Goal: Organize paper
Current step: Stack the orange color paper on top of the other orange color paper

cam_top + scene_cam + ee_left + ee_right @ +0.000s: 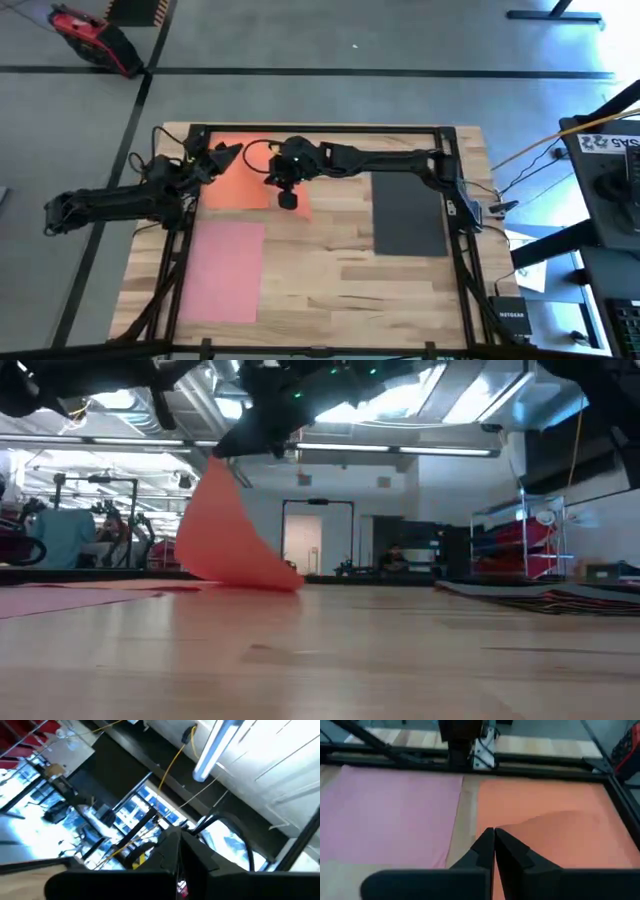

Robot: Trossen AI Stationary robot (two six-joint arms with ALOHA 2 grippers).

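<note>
An orange paper lies at the table's far left. Its near right part is raised, and in the low view it rises to a peak. My right gripper reaches over from the right and is shut on it. A pink paper lies flat at the near left. A black paper lies flat at the right. My left gripper hovers over the orange sheet's left part. It is shut on nothing and tipped up toward the room. My right gripper pinches the orange paper between its two fingers at the sheet's near edge, close to the near right corner. The fingers slant down from the table's right side. The held part is lifted into a peak, and the sheet's far part stays on the table.
A black metal frame runs along the table's far edge and down both sides. Bare wood lies between the pink and black sheets and toward the near edge.
</note>
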